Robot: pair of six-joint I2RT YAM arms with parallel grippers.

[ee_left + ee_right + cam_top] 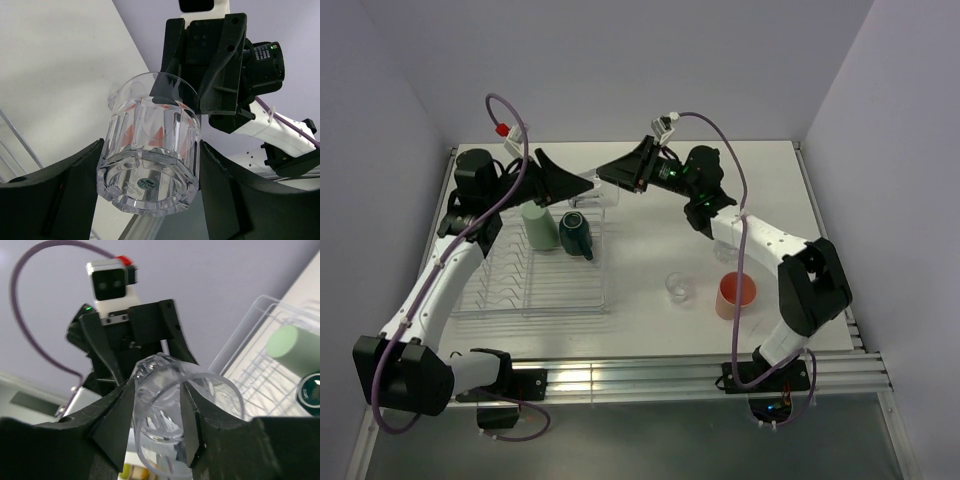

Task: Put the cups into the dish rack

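**A:** Over the far right corner of the dish rack [530,312], both arms meet in mid-air with one clear glass [150,150] between them. Looks like a handover to me.

**B:** Who's actually got it?

**A:** The left hand [150,190], I'd say. It's partway closed, with a finger pressed on each side of the glass. The right hand [156,420] is at the mouth end with its fingers parted around the rim. I honestly can't tell if it's pinching the wall or already loose.

**B:** So the glass is sideways?

**A:** Yep, tipped over and well off the tabletop [650,240]. The long axis runs roughly left to right, with the base toward the left wrist and the mouth toward the right hand.

**B:** Anything loaded yet?

**A:** A pale green tumbler [536,226] and a teal mug [575,232] sit side by side at the far end of the rack. A salmon tumbler [736,294] and a second clear glass [678,286] are out on the tabletop to the right, well apart from the rack.

**B:** Next move?

**A:** The rack is just below and to the near-left of the held glass, on the left arm's side. So my guess is the left hand does the placing. The right hand should back off rightward along the glass's axis first, or it could snag the rim.
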